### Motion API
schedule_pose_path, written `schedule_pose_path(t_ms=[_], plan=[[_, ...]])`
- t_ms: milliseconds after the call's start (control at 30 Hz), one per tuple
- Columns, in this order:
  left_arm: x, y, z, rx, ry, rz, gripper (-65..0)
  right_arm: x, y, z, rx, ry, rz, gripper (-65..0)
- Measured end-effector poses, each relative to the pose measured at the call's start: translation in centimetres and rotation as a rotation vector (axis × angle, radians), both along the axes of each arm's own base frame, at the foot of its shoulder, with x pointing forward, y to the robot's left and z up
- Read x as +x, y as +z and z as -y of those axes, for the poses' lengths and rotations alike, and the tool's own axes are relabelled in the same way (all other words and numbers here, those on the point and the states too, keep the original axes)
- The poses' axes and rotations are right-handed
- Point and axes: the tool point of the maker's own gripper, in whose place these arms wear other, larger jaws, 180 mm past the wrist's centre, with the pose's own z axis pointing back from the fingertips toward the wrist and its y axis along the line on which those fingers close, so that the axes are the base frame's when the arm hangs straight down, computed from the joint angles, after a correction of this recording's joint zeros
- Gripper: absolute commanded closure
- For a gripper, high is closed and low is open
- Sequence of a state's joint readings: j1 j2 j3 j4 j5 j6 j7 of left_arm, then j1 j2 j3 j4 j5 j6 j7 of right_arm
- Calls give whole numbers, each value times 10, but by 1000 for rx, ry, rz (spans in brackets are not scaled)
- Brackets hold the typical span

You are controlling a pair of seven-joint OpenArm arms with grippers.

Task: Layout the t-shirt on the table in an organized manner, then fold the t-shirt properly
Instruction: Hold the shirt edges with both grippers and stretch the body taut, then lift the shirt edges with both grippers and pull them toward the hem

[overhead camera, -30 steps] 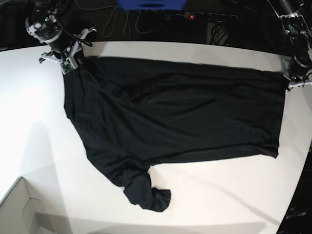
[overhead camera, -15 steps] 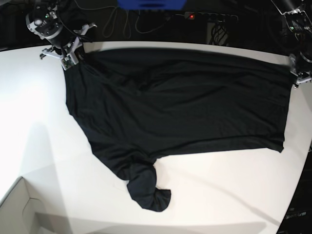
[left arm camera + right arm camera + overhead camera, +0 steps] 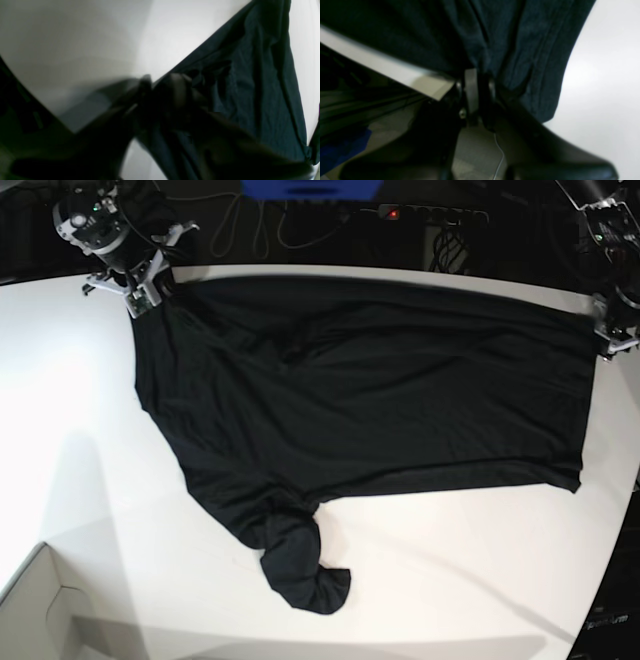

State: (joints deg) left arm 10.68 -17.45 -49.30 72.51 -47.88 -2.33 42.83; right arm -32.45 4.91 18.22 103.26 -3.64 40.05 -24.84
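Upward in the base view, toward the robot, and a little outward at its left-arm corner, the black t-shirt (image 3: pixel 400 400) has shifted compared with a second ago, its far edge drawn straighter and its lower hem following. It lies across the white table (image 3: pixel 90 530), its long axis running from one arm to the other along the robot's edge, with one sleeve (image 3: pixel 300 565) bunched and hanging toward the near side, away from both hands. That relation seems to decide the coming move: the body stretches between the grippers, while the crumpled sleeve is well apart from either and somewhat nearer the right arm. The right gripper (image 3: pixel 478 100) is clamped on a gathered corner of the cloth, folds running out from its fingertips. At the opposite corner, the left gripper (image 3: pixel 607 348) sits right by the fabric; its wrist view is too dark and blurred for me to tell whether the fingers are apart or together. Past the sleeve, a pale cardboard box (image 3: pixel 38 600) stands at the table's near corner. Laying out looks unfinished, with folding yet to start.
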Motion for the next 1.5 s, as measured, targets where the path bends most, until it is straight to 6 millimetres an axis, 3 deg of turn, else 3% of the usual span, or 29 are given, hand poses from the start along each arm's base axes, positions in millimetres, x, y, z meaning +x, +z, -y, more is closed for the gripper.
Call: schedule_pose_path(t_ms=[133, 300, 400, 500, 633, 833, 1000, 1167, 1333, 1500], plan=[[-4, 3, -7, 1, 27, 8, -224, 0, 1, 0, -5, 2, -1, -120], [-11, 10, -22, 20, 71, 21, -226, 2, 20, -2, -25, 22, 43, -240], [-9, 16, -23, 24, 72, 33, -228, 11, 34, -2, -39, 22, 85, -258], [-5, 41, -37, 85, 87, 83, -229, 19, 48, 1, -38, -18, 139, -263], [25, 74, -38, 123, 73, 177, -230, 27, 55, 10, -49, -66, 166, -273], [64, 101, -38, 116, 83, 278, -230, 48, 70, 35, -82, -145, 237, -366], [103, 122, -34, 212, 41, 281, -230, 68, 85, 48, -101, -178, 301, -374], [144, 109, -16, 213, -30, 221, -230, 76, 86, 47, -92, -180, 315, -374], [171, 78, -6, 152, -47, 135, -230, 75, 79, 44, -79, -174, 297, -373], [196, 64, 1, 257, -73, 111, -230, 72, 69, 42, -69, -174, 270, -373]])
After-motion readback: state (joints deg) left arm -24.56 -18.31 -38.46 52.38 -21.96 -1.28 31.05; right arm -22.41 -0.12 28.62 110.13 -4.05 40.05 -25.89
